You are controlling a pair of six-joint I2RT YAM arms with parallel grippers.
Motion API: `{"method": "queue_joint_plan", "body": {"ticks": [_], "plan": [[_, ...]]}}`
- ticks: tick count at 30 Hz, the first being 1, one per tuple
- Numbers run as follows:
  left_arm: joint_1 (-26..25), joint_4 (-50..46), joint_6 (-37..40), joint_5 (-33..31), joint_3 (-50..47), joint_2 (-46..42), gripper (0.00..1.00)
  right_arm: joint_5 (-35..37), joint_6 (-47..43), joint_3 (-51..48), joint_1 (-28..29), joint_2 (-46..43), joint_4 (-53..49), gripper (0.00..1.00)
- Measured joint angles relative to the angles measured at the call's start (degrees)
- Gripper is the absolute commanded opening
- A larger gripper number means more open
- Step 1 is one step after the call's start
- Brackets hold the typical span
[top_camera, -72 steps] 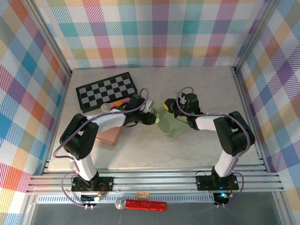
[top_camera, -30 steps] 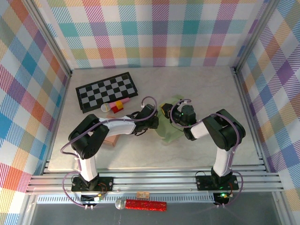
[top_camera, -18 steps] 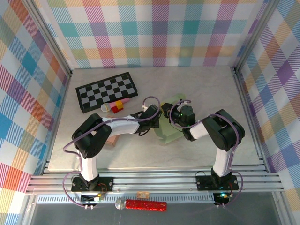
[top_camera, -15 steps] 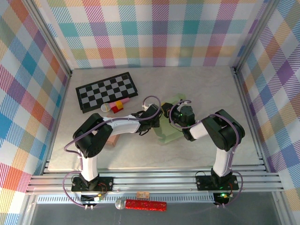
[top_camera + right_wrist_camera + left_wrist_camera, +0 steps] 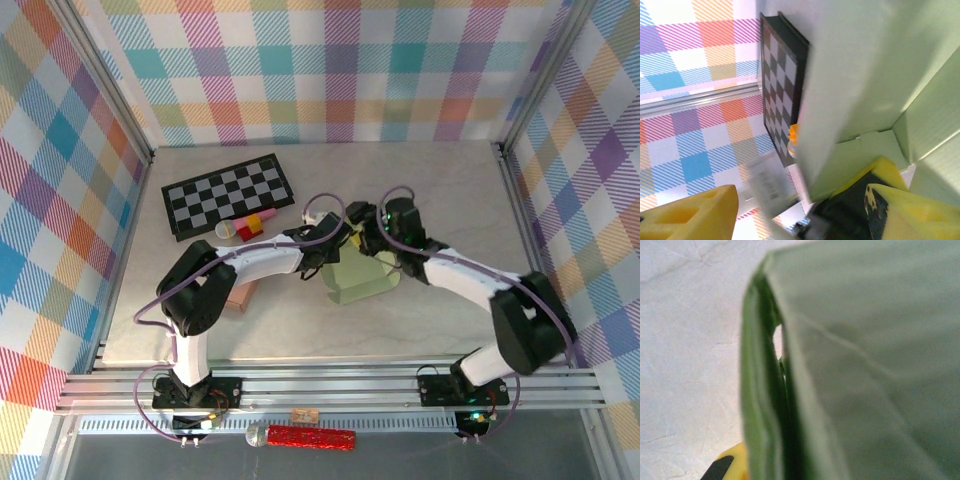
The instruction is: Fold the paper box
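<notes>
While my left fingers are closed, the wrist camera shows a doubled green wall of the paper box running edge-on straight into them, so I judge them clamped on that wall. My right fingers stand well apart, one yellow tip at each side of their own camera, with a pale green panel of the box rising between them; I cannot tell whether either tip touches it.

From above, the box sits on the desk about mid-way across, between the two arms and just nearer to me than both wrists. Both sets of fingers meet it at its far edge, the left at the far-left corner, the right just beside it toward the middle of that edge. So the body of the box lies toward me from the fingers, and its longer side seems to run left to right. Neither arm is meaningfully closer; the left has the hold, so I would treat it as the anchor and let the right do the next crease, pushing a panel in toward the left grip.

It reads as a shallow half-formed tray, and I see nothing lying inside.

Off to the left are a checkerboard, a small pink, yellow and red toy at its near edge, and a copper-coloured block under my left arm, all well apart from the box.
</notes>
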Motion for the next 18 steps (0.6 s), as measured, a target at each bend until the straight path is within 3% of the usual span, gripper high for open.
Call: {"method": "queue_joint_plan", "body": {"ticks": [3, 8, 12, 18], "plan": [[0.59, -3.1, 0.02, 0.92, 1.01, -1.6, 0.0, 2.03, -6.43, 9.11, -2.4, -5.75, -15.45, 0.68], [2.45, -7.48, 0.0, 6.01, 3.76, -4.68, 0.0, 2.43, -15.89, 18.86, -8.24, -10.97, -30.47, 0.65], [4.44, -9.51, 0.04, 10.56, 4.94, -7.37, 0.0, 2.03, -22.75, 23.3, -11.82, -9.18, -39.6, 0.63], [5.66, -12.44, 0.26, 15.47, 5.44, -7.96, 0.0, -0.04, -27.96, 27.52, -12.0, -3.96, -46.82, 0.57]]}}
